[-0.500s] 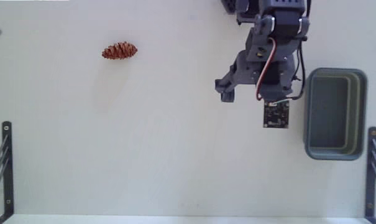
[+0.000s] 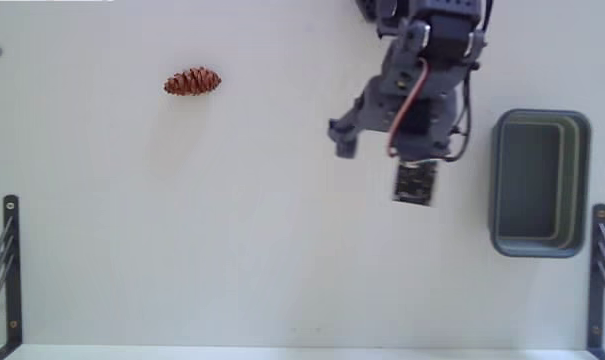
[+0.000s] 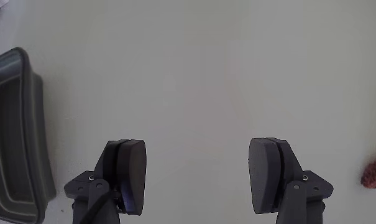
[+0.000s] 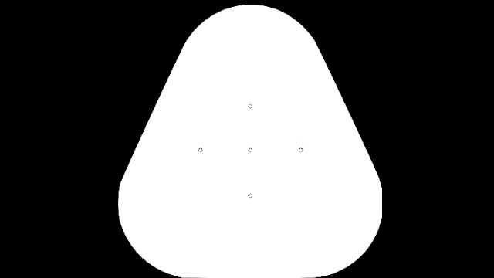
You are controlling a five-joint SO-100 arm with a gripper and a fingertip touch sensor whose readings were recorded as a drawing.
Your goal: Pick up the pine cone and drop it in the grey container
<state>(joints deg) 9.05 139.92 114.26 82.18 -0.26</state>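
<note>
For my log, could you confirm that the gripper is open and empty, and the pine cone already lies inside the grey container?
Not quite: the pine cone is not in the container. The fixed view shows it lying on the white table, far to the left of the tub, which looks empty. The rest holds: in the wrist view the gripper is open with nothing between its fingers.

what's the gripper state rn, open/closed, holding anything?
Gripper: open, jaws wide apart, nothing between them. Pine cone lies on the table, far from it.
</note>
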